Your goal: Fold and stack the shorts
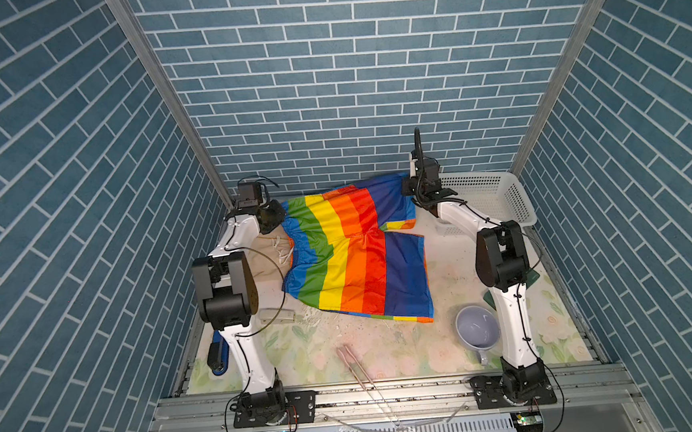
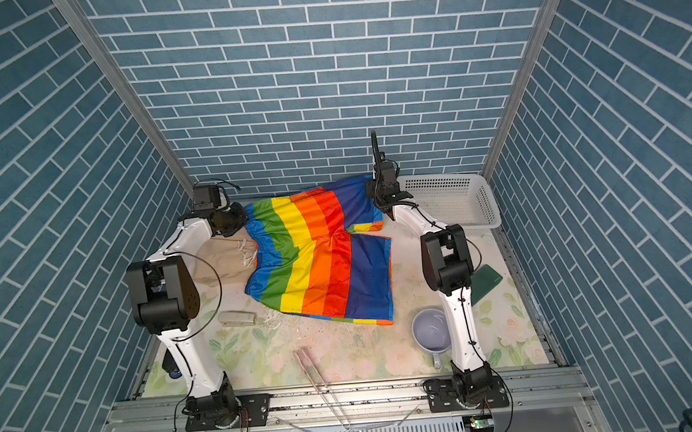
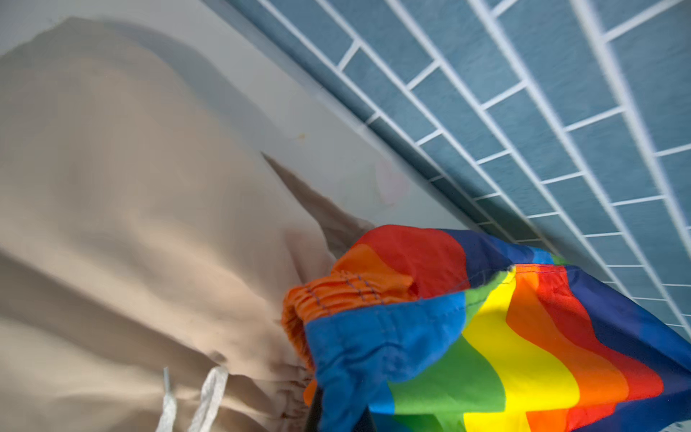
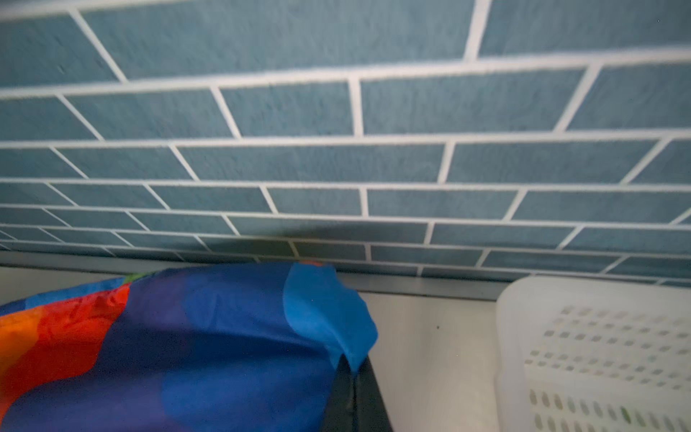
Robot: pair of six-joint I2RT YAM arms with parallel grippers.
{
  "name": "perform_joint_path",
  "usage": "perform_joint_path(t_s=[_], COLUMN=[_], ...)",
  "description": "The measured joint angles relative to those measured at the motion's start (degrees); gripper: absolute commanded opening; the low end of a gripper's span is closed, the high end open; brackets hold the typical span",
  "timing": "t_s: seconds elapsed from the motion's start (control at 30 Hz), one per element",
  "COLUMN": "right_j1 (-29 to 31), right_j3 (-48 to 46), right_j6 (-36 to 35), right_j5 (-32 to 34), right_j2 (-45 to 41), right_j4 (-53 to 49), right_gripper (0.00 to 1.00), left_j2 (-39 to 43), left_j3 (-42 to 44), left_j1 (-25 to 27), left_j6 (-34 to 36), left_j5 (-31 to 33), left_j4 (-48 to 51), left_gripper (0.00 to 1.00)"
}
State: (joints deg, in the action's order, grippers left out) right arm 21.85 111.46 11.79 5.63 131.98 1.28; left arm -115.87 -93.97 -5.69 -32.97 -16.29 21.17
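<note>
Rainbow shorts [image 1: 351, 258] spread open mid-table, far edge raised toward the back wall, waistband overlapping beige shorts [image 1: 266, 256] at left; only the beige pair looks folded, no stack yet. Right gripper [image 4: 353, 377] pinches the blue hem corner; left gripper [image 1: 280, 221] at waistband, clamped or letting go unclear. Basket [image 1: 514, 197] and cup [image 1: 460, 321] look empty.
</note>
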Motion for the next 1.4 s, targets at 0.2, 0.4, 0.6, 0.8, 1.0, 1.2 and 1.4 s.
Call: perform_joint_path(t_s=[0.2,0.4,0.6,0.8,1.0,1.2,1.4], right_j1=[-0.57,-0.48,1.77,7.28,14.69,19.71,20.35], right_j3=[-2.86,-16.76,-32.63,-44.19,-52.92,-61.02,-66.27], right_j6=[2.05,4.59,7.17,7.69,3.39,0.33,0.66], right_j5=[-2.75,-5.14,-5.66,-5.57,-5.16,-4.98,-4.96], right_j2=[0.24,-7.52,-23.61,-34.80,-43.08,-52.46,-55.76], right_j4=[-2.23,-4.33,-8.11,-13.66,-20.87,-23.91,-25.49], right_gripper=[0.43,0.52,0.59,0.60,0.61,0.60,0.59], left_j2=[-0.44,9.60,28.83,39.43,40.17,39.74,38.71], left_j3=[-0.24,7.26,19.93,34.01,42.36,44.57,47.47], left_j1=[-1.66,-1.95,1.29,7.23,11.30,13.57,14.25], left_j6=[0.15,-1.33,-2.62,-2.80,-2.75,-2.86,-3.39], left_j5=[2.60,5.03,7.34,9.03,10.40,11.87,13.90], left_j4=[2.21,2.29,1.95,3.76,7.58,8.11,8.35], left_gripper=[0.63,0.71,0.77,0.77,0.76,0.73,0.61])
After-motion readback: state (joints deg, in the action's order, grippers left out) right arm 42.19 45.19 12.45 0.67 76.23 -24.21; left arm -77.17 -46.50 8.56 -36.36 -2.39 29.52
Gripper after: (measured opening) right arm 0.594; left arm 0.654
